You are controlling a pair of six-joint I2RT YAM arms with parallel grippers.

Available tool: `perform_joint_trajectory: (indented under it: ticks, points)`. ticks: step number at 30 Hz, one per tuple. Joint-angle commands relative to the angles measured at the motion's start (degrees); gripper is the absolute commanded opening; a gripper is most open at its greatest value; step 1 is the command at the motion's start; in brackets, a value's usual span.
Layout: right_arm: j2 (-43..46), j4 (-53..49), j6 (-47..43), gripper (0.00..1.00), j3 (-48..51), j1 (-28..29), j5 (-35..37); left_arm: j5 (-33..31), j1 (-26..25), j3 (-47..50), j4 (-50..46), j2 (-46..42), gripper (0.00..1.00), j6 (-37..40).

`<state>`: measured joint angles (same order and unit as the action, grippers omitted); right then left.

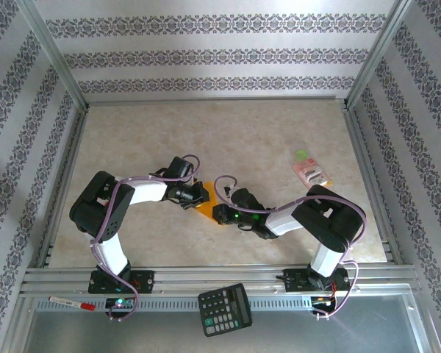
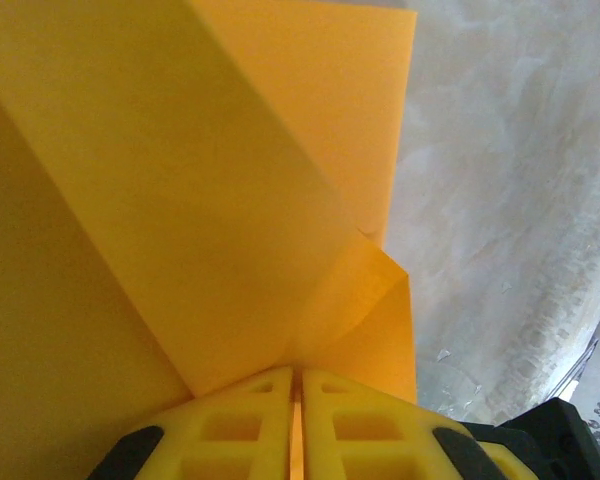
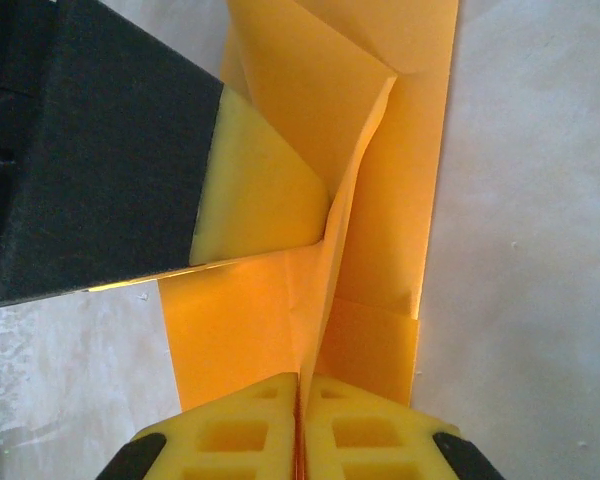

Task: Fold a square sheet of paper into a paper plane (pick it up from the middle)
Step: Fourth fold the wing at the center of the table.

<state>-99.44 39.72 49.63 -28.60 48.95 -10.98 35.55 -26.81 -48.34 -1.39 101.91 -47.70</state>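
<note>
The orange-yellow sheet of paper (image 1: 208, 209) lies folded on the table between the two arms, seen from above as a small pointed wedge. In the left wrist view its layered flaps (image 2: 210, 190) spread upward from my left gripper (image 2: 297, 385), which is shut on a thin edge of it. My right gripper (image 3: 300, 385) is shut on a raised centre crease of the paper (image 3: 380, 200), with flat folded layers on either side. The left gripper's finger (image 3: 265, 190) presses against the same crease from the left. Seen from above, both grippers meet at the paper: left gripper (image 1: 197, 197), right gripper (image 1: 220, 213).
A small pink packet (image 1: 312, 173) and a green bit (image 1: 301, 154) lie at the right of the table. A black calculator (image 1: 226, 309) and a red marker (image 1: 72, 302) rest on the near rail. Metal frame posts and patterned walls bound the table.
</note>
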Motion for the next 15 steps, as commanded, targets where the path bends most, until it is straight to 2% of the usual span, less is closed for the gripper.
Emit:
perform_joint_trajectory:
  ticks: [1, 15]
  points:
    - [-3.41, -4.84, 0.33, 0.1, 0.73, 0.11, 0.32, -1.17, 0.85, 1.18, 0.88, 1.01, 0.12, 1.62]
    - [0.67, -6.5, -0.08, 0.16, 0.56, -0.08, -0.17, -0.55, 0.81, 4.3, 4.21, 0.84, 0.11, 0.86]
